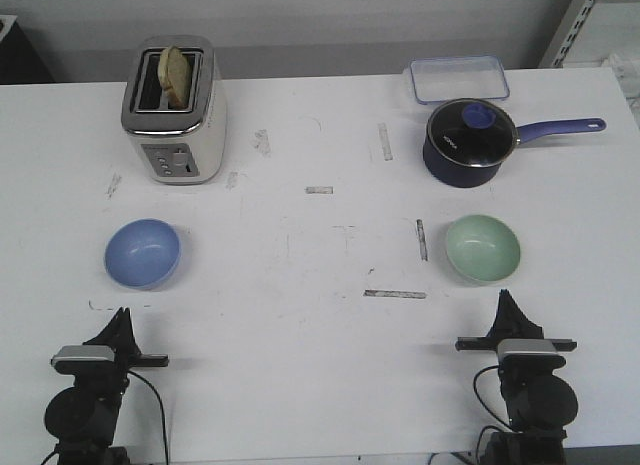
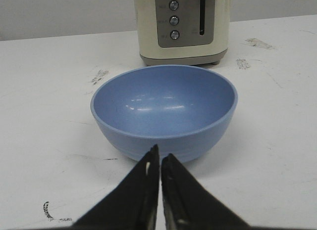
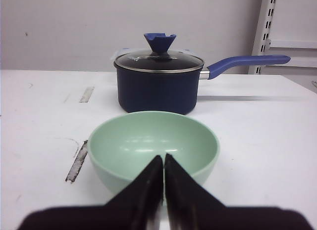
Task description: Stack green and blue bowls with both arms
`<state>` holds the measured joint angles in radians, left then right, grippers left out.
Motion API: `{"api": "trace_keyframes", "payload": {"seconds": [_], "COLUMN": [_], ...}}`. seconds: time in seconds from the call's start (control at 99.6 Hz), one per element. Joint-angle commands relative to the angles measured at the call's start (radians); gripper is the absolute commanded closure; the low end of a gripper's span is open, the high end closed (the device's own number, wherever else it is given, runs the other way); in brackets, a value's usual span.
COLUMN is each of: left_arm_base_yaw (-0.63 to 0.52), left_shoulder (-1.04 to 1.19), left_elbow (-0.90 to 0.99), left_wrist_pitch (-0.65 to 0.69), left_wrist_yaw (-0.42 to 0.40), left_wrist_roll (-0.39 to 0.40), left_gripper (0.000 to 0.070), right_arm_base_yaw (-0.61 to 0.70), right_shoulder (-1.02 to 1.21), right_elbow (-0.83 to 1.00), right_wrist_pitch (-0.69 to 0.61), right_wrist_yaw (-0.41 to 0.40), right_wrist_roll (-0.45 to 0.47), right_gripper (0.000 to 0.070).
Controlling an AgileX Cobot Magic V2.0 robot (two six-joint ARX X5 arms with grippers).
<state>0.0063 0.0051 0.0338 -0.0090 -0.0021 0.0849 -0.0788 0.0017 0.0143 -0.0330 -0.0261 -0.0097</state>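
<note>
Nothing stacked yet: glossy periwinkle-blue round bowl (image 1: 143, 252) and pale mint-green round bowl (image 1: 483, 248) well apart, untouched; left gripper (image 2: 160, 163) and right gripper (image 3: 164, 165) clenched, empty.

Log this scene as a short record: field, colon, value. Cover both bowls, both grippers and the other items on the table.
blue bowl: upright, empty, left side of table, in front of toaster
green bowl: upright, empty, right side, in front of saucepan
left gripper: shut, holding nothing, just short of blue bowl
right gripper: shut, holding nothing, just short of green bowl
toaster: back left, bread in one slot
saucepan: back right, lid on, handle pointing right
clear container: behind saucepan
stacking: not begun, bowls apart
</note>
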Motion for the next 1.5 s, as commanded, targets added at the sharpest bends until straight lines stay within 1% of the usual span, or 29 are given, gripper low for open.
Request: {"api": "trace_keyframes", "payload": {"seconds": [0.0, 0.05, 0.151, 0.201, 0.522, 0.623, 0.793, 0.834, 0.914, 1.044, 1.165, 1.225, 1.366, 1.486], "left_arm_base_yaw": [-0.001, -0.001, -0.001, -0.001, -0.001, -0.001, -0.001, -0.001, -0.001, -0.001, -0.001, -0.001, -0.001, -0.001], "left_shoulder": [-0.002, -0.002, -0.002, -0.002, -0.002, -0.002, -0.002, -0.002, -0.002, -0.002, -0.002, -0.002, -0.002, -0.002], "left_elbow": [-0.021, -0.020, -0.020, -0.020, -0.020, -0.020, -0.020, -0.020, -0.020, -0.020, -0.020, -0.020, -0.020, -0.020], "left_wrist_pitch": [0.011, 0.011, 0.011, 0.011, 0.010, 0.010, 0.010, 0.010, 0.010, 0.010, 0.010, 0.010, 0.010, 0.010], "left_wrist_yaw": [-0.002, -0.001, -0.001, -0.001, -0.001, -0.001, -0.001, -0.001, -0.001, -0.001, -0.002, -0.002, -0.002, -0.002], "left_wrist_roll": [0.008, -0.010, -0.079, -0.101, -0.102, -0.101, -0.101, -0.101, -0.101, -0.101, -0.101, -0.101, -0.101, -0.101], "left_gripper": [0.0698, 0.0698, 0.0698, 0.0698, 0.0698, 0.0698, 0.0699, 0.0699, 0.0699, 0.0698, 0.0699, 0.0699, 0.0699, 0.0699], "right_arm_base_yaw": [0.002, 0.002, 0.002, 0.002, 0.001, 0.000, 0.000, 0.000, 0.000, 0.001, 0.001, 0.001, 0.000, -0.003], "right_shoulder": [0.000, 0.000, 0.000, 0.000, 0.000, 0.000, 0.000, 0.001, 0.029, 0.159, 0.343, 0.441, 0.667, 0.846], "right_elbow": [-0.002, -0.002, -0.002, -0.002, -0.002, -0.002, 0.028, 0.060, 0.151, 0.352, 0.568, 0.680, 0.935, 1.109], "right_wrist_pitch": [0.011, 0.011, 0.011, 0.011, 0.017, 0.079, 0.289, 0.301, 0.286, 0.208, 0.087, 0.001, -0.248, -0.450], "right_wrist_yaw": [0.000, 0.000, 0.000, 0.000, 0.000, 0.009, 0.033, 0.043, 0.070, 0.071, 0.071, 0.068, 0.065, 0.024], "right_wrist_roll": [0.013, 0.013, 0.013, 0.013, 0.013, 0.013, 0.012, 0.010, 0.009, 0.005, 0.005, 0.005, 0.006, 0.004], "right_gripper": [0.0700, 0.0700, 0.0700, 0.0700, 0.0700, 0.0700, 0.0700, 0.0700, 0.0700, 0.0700, 0.0700, 0.0700, 0.0700, 0.0685]}}
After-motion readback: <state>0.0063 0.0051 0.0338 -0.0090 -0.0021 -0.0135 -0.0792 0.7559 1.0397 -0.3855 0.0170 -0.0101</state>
